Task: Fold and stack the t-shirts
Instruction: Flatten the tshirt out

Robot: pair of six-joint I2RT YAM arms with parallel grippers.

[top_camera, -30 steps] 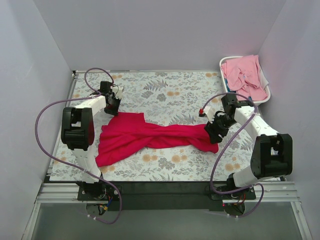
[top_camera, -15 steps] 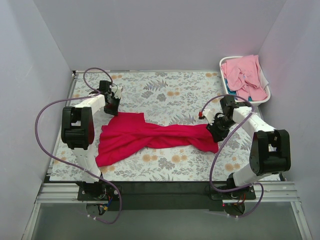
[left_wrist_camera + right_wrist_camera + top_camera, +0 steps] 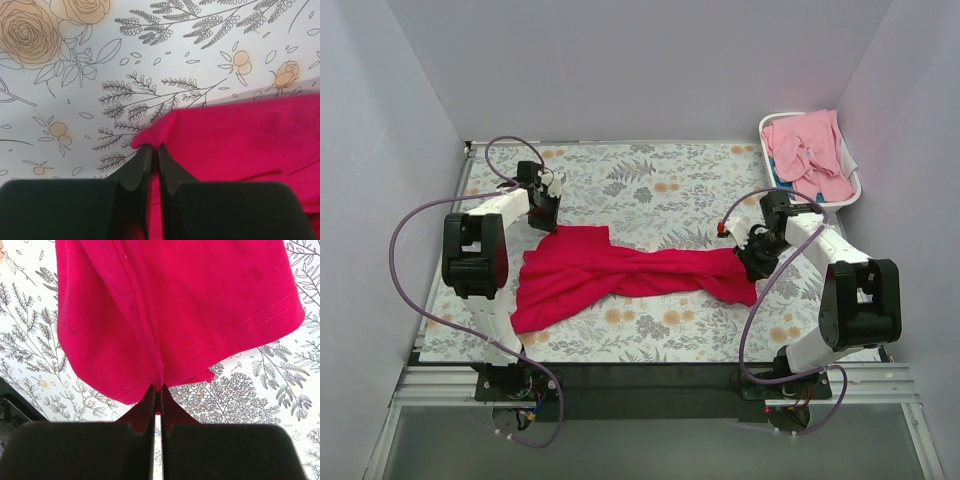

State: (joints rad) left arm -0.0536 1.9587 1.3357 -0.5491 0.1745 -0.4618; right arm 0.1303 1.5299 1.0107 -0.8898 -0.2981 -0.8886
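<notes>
A crimson red t-shirt (image 3: 620, 270) lies stretched and twisted across the floral table between both arms. My left gripper (image 3: 546, 222) is shut on the shirt's upper left corner; in the left wrist view the red t-shirt (image 3: 240, 135) bunches at my left gripper (image 3: 151, 148). My right gripper (image 3: 748, 262) is shut on the shirt's right hem; in the right wrist view the red t-shirt (image 3: 175, 305) hangs from my right gripper (image 3: 158, 389), pinched at a fold. Pale pink t-shirts (image 3: 810, 150) are heaped in the basket at the back right.
A white laundry basket (image 3: 853, 188) stands at the back right corner against the wall. Grey walls close the table on three sides. Floral cloth (image 3: 660, 185) covers the table behind the shirt, and the dark front rail (image 3: 640, 378) runs along the near edge.
My right gripper closed from open onto the red shirt's right hem and shifted slightly towards the back. The left gripper kept its hold and place.
</notes>
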